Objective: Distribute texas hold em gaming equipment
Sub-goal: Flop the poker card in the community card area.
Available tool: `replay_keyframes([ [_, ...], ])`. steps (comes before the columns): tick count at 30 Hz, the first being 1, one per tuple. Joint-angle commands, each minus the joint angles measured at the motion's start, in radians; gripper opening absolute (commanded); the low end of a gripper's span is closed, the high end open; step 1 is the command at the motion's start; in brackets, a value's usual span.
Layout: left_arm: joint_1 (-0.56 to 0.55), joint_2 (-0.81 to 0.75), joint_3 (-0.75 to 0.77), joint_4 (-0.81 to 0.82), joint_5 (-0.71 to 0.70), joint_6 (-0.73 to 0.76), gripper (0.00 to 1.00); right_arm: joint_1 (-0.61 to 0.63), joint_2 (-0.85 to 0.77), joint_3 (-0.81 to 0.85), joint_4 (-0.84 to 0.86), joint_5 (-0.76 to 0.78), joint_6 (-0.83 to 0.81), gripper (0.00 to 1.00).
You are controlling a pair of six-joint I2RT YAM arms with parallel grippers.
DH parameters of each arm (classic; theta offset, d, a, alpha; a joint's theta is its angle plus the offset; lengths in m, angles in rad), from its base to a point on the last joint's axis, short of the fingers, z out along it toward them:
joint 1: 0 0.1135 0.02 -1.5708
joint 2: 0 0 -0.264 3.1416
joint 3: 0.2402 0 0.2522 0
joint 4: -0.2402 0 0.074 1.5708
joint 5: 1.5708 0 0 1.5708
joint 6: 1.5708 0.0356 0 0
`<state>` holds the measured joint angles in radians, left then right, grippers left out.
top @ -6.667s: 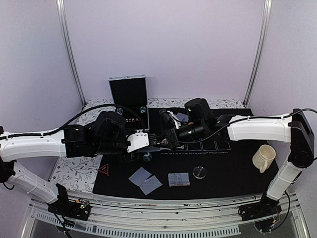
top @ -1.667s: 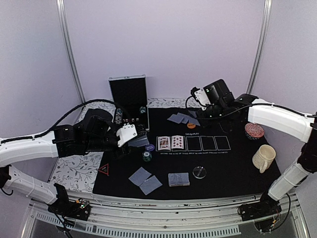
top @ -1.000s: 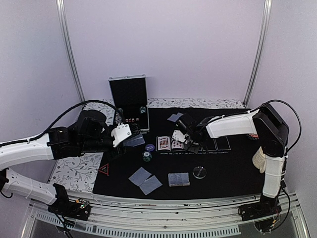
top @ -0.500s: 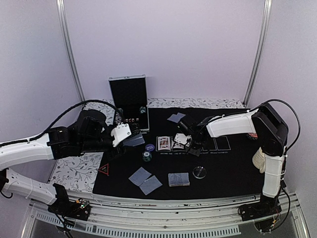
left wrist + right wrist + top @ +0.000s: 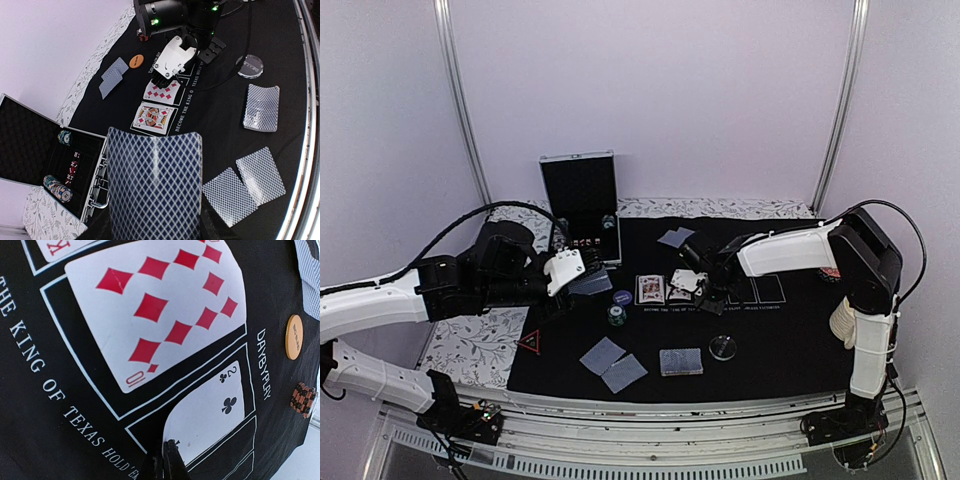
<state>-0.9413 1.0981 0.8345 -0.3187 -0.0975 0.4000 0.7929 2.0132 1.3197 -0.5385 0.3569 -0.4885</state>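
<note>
Laying the two of clubs [image 5: 212, 407] into the third box of the mat [image 5: 45, 405], beside the ten [image 5: 160, 305], my right claw [image 5: 169, 456] is pinched together on the card's near corner. To do it well I should lower it flat, square it to the white lines, then let go without nudging the ten. My left claw [image 5: 582, 283] is clamped across a bowed face-down card [image 5: 155, 185], in the air at the mat's left edge. Only the right wrist view shows the rank and the pinch. The left wrist view and the top view both show the deck [image 5: 261, 107] and disc [image 5: 249, 66] clearly.
</note>
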Motion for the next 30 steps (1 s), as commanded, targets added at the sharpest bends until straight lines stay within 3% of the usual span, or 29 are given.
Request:
replay_keyframes([
  [1, 0.013, -0.007, -0.006, 0.008, 0.006, 0.008, 0.46, 0.008, -0.003, -0.011, 0.031, -0.008, -0.047, 0.02],
  [13, 0.013, -0.018, -0.011, 0.004, 0.007, 0.008, 0.46, -0.005, 0.015, -0.016, 0.021, -0.001, -0.070, 0.04],
  [18, 0.014, -0.014, -0.009, 0.004, 0.016, 0.018, 0.46, 0.003, -0.008, -0.019, -0.001, -0.022, -0.049, 0.35],
  [26, 0.015, -0.006, -0.002, -0.005, 0.040, 0.030, 0.47, 0.033, -0.165, 0.002, 0.001, -0.086, -0.011, 0.50],
  [28, 0.013, -0.011, -0.002, -0.007, 0.049, 0.037, 0.47, 0.033, -0.240, 0.009, 0.025, -0.151, 0.025, 0.58],
  [30, 0.014, -0.017, -0.001, -0.005, 0.059, 0.039, 0.47, 0.032, -0.332, 0.004, 0.089, -0.265, 0.072, 0.74],
])
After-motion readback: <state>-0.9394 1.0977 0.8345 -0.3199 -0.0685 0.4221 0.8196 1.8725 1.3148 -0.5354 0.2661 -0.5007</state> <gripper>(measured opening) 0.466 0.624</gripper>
